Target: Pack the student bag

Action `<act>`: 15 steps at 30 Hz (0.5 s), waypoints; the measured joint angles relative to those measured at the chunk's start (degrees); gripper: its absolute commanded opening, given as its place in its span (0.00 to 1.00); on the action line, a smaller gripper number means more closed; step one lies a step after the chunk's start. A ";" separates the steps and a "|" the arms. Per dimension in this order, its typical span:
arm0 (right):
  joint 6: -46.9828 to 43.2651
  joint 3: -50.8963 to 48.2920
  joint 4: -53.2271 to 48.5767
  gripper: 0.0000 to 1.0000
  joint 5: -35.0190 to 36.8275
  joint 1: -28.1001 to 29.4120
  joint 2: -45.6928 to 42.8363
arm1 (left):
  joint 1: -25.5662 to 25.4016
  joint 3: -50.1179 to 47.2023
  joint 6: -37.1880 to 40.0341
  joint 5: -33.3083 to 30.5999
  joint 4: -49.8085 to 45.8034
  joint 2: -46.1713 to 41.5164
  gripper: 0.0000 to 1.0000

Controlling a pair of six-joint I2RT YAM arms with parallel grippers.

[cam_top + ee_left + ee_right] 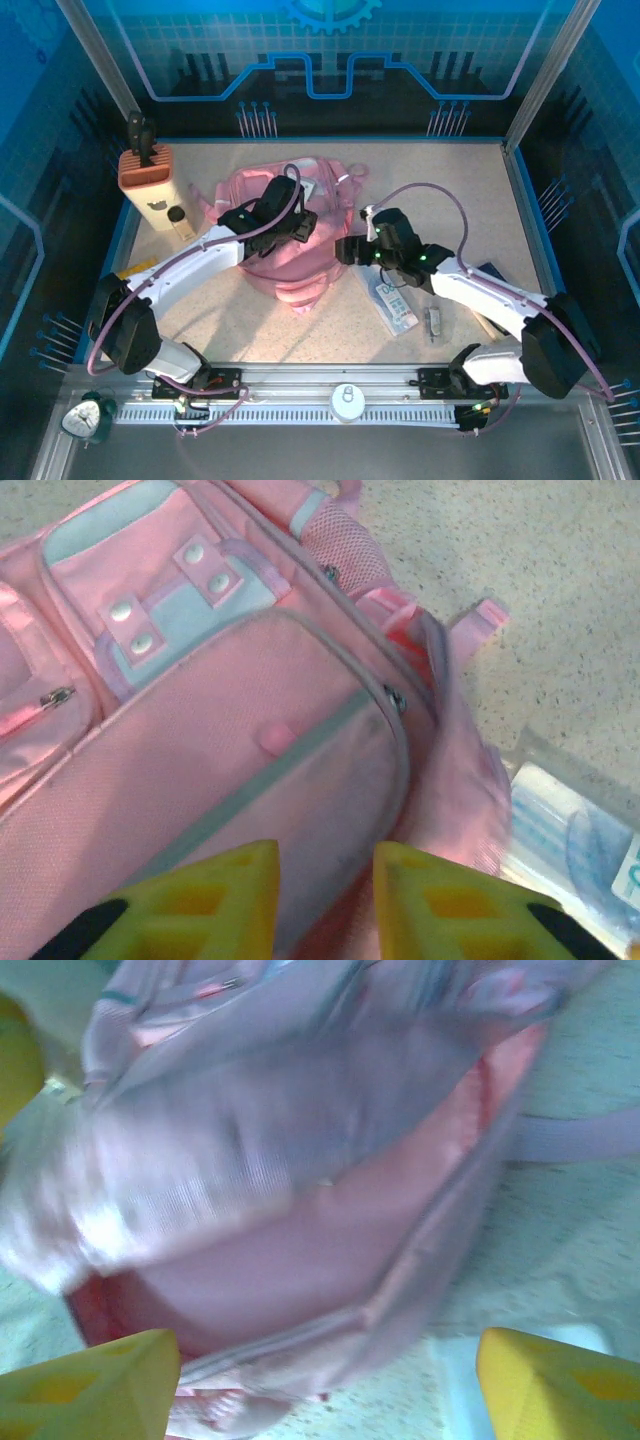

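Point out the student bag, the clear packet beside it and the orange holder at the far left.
student bag [250,770]: left wrist view, on its large front pocket panel.
clear packet [393,305]: top external view, on its middle.
orange holder [146,168]: top external view, on its orange upper body.

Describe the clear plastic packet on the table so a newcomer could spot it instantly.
Start at the large soft pink fabric backpack in the middle of the speckled beige table. Just off its near right edge lies the flat clear plastic packet. Its see-through wrap and pale blue contents distinguish it from the small grey object alongside.
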 measured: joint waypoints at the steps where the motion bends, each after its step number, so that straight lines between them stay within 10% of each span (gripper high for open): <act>1: -0.02 -0.39 -1.05 0.83 -0.02 -1.22 -1.11 | -0.22 -0.09 -1.36 0.44 -0.04 -0.13 0.51; 15: 4.50 -7.39 -12.96 1.00 2.89 -15.41 -11.89 | -9.97 -7.30 -21.44 4.04 3.69 -7.41 0.82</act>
